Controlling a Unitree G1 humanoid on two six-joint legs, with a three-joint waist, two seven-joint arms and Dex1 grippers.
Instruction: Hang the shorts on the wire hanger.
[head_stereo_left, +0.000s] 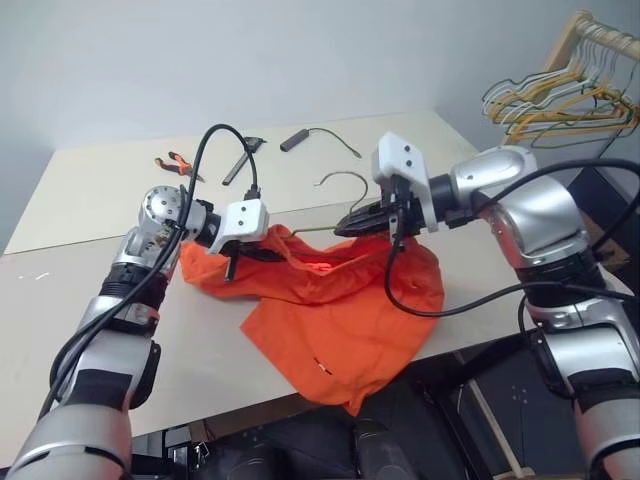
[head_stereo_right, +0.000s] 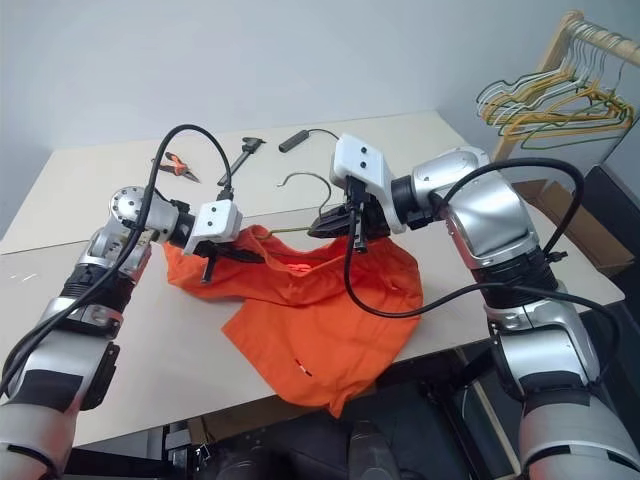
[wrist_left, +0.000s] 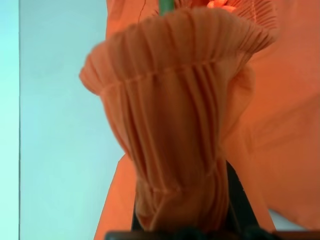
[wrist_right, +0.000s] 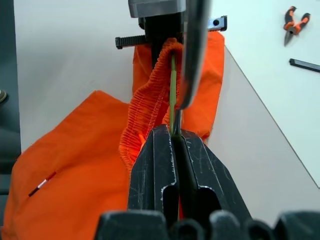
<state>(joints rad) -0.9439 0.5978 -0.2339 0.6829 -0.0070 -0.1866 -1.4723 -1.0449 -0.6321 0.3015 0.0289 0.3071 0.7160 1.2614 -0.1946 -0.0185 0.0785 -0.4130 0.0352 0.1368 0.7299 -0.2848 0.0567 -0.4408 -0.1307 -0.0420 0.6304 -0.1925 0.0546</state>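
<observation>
Pinching gathered waistband of shorts (head_stereo_left: 330, 310) in left hand (head_stereo_left: 240, 252), gripping wire hanger (head_stereo_left: 335, 180) in right hand (head_stereo_left: 372, 218), centre frame above surface (head_stereo_left: 80, 200); advisably keeping waistband taut, threading wire inside.

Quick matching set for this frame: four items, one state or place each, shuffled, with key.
Items:
1. left gripper
2. right gripper
3. pliers
4. coloured hangers

States or places:
A. hung on a wooden rail beside the table
B. shut on the wire hanger
C. lying on the table, behind the arms
D. shut on the waistband of the shorts

Pairs: 1-D, 2-B, 3-C, 4-A
</observation>
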